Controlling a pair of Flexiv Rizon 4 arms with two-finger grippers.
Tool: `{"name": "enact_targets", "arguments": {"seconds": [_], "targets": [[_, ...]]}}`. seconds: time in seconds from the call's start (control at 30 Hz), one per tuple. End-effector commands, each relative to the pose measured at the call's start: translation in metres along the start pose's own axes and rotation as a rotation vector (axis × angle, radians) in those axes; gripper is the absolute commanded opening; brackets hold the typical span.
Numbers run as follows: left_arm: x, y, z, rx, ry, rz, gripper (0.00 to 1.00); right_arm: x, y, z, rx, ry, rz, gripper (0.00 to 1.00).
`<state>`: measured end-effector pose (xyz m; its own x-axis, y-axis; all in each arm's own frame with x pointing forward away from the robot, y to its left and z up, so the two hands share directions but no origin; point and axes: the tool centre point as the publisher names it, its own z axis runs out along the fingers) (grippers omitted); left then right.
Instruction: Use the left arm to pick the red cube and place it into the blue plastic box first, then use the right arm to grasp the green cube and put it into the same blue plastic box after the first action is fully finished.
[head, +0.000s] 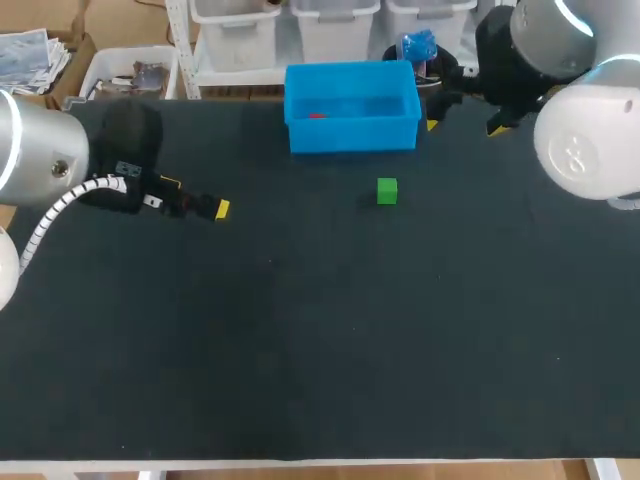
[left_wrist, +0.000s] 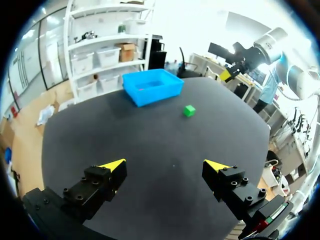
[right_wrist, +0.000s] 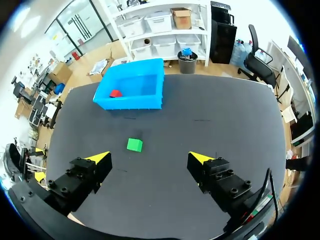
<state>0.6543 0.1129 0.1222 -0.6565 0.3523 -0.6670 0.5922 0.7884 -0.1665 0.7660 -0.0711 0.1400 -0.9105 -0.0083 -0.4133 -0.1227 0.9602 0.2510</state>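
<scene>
Left tool (left_wrist: 165, 167) and right tool (right_wrist: 150, 160) both gape wide, empty, on arms held well apart.

We seem to be in a robotics lab: our left arm (head: 40, 150) and right arm (head: 590, 135) flank a black table (head: 300, 350) bearing a blue plastic box (head: 350, 135), a red cube (head: 317, 115) inside, and a green cube (head: 387, 190).

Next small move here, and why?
Probably lower the right arm over the green cube, jaws straddling it. The red cube already lies in the blue box, the left arm is clear, and the right jaws stand open, empty.
</scene>
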Motion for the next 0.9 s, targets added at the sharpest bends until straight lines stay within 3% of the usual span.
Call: {"name": "enact_targets", "arguments": {"seconds": [0.03, 0.2, 0.5, 0.57, 0.73, 0.9], "targets": [[0.001, 0.001, 0.0, 0.006, -0.004, 0.001, 1.0, 0.002, 0.001, -0.001, 0.003, -0.005, 0.001, 1.0], [0.001, 0.001, 0.0, 0.006, -0.004, 0.001, 1.0, 0.002, 0.001, -0.001, 0.003, -0.005, 0.001, 1.0], [0.001, 0.001, 0.0, 0.006, -0.004, 0.001, 1.0, -0.008, 0.02, 0.01, 0.183, 0.138, 0.058, 1.0], [0.001, 0.001, 0.0, 0.006, -0.004, 0.001, 1.0, -0.01, 0.027, 0.012, 0.193, 0.135, 0.081, 1.0], [0.001, 0.001, 0.0, 0.006, -0.004, 0.001, 1.0, -0.015, 0.048, 0.018, 0.31, 0.148, 0.079, 1.0], [0.001, 0.001, 0.0, 0.006, -0.004, 0.001, 1.0, -0.017, 0.064, 0.03, 0.32, 0.133, 0.086, 1.0]]}}
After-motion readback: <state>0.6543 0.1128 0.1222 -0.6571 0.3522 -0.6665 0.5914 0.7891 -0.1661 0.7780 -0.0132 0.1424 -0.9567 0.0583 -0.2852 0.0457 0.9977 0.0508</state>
